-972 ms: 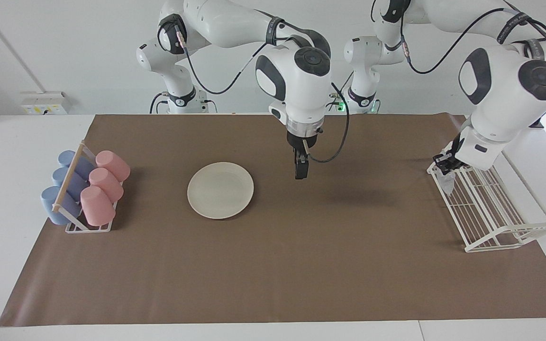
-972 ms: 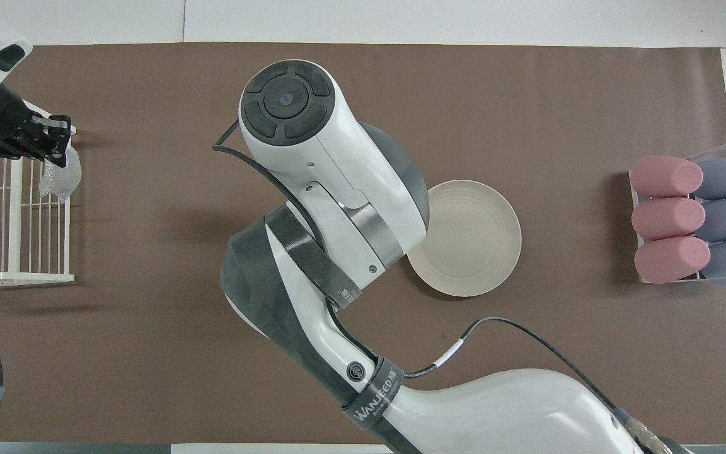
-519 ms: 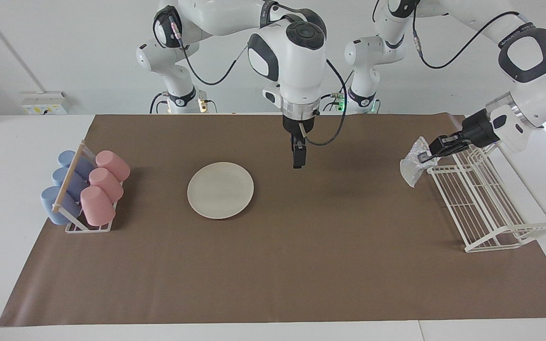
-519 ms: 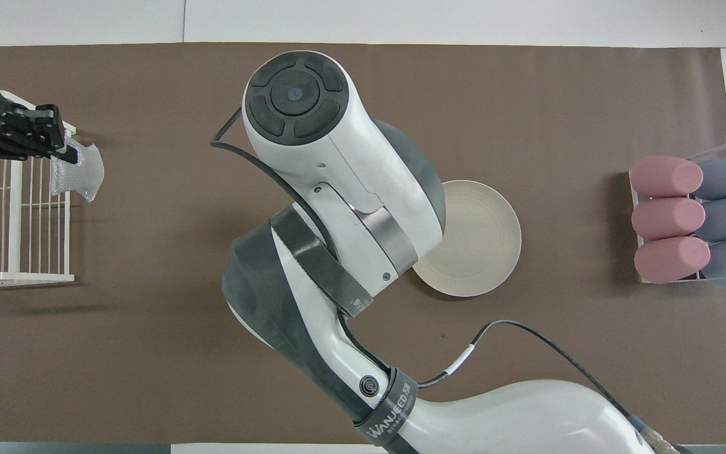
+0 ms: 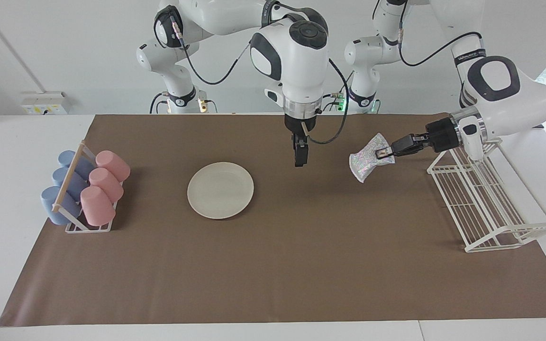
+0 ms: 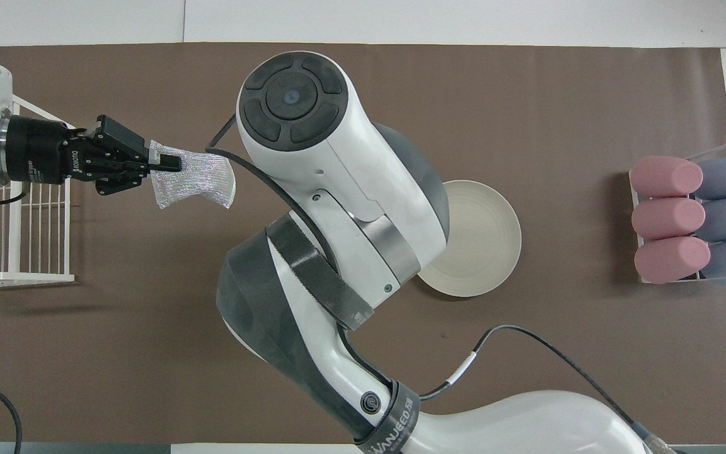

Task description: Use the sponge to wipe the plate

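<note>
Sponge held in the air, plate bare on the brown mat.

The sponge (image 5: 368, 157) hangs clamped in the left gripper (image 5: 384, 152) over the mat (image 5: 273, 265), between the wire rack (image 5: 486, 208) and the right gripper (image 5: 300, 158). That one hangs with its jaws open over the mat beside the plate (image 5: 220, 190), which lies flat between it and the cup rack (image 5: 86, 189).

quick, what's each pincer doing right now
Left pincer: shut on the sponge, in the air over the mat.
Right pincer: open, empty, over the mat beside the plate.
</note>
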`<state>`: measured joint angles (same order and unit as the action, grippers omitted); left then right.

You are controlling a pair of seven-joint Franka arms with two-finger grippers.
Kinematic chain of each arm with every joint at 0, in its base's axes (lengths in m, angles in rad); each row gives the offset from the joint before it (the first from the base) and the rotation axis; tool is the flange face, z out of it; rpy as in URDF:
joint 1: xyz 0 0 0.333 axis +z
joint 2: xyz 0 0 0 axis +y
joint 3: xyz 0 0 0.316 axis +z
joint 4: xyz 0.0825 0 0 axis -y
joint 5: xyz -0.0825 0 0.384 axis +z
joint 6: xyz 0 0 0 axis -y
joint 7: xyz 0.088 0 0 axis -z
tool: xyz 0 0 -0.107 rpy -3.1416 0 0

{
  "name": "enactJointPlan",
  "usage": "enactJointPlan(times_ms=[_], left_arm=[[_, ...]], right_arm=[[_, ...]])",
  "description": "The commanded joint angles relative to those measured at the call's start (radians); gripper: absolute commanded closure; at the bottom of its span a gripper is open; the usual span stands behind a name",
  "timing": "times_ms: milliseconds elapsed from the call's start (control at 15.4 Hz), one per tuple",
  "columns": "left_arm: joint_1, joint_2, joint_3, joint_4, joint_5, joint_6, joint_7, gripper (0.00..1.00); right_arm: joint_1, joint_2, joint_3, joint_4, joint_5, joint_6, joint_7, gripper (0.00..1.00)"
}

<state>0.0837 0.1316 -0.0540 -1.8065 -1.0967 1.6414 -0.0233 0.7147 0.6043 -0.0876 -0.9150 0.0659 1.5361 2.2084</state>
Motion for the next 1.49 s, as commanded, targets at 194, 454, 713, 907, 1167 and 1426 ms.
enactJointPlan(times_ms=[194, 454, 713, 907, 1167, 1426], left_arm=[[-0.066, -0.046, 0.003, -0.203, -0.231, 0.046, 0.187, 1.0], [-0.113, -0.007, 0.003, -0.223, -0.265, 0.032, 0.333, 1.0], [-0.116, 0.008, 0.003, -0.235, -0.325, -0.012, 0.368, 1.0], [-0.108, 0.01, 0.003, -0.24, -0.347, -0.022, 0.37, 1.0], [-0.09, 0.008, 0.003, -0.243, -0.357, -0.043, 0.368, 1.0], [-0.094, 0.008, 0.003, -0.243, -0.379, -0.045, 0.368, 1.0]], right_arm=[[0.008, -0.005, 0.003, -0.002, -0.002, -0.004, -0.013, 0.0], [0.028, -0.005, 0.003, -0.002, -0.001, -0.001, -0.01, 0.0], [0.035, -0.005, 0.002, -0.004, 0.003, 0.025, -0.012, 0.0], [0.034, -0.012, 0.0, -0.024, 0.006, 0.05, -0.012, 0.0], [0.037, -0.015, 0.002, -0.027, 0.006, 0.056, -0.01, 0.0], [0.037, -0.015, 0.002, -0.027, 0.006, 0.074, -0.01, 0.0]])
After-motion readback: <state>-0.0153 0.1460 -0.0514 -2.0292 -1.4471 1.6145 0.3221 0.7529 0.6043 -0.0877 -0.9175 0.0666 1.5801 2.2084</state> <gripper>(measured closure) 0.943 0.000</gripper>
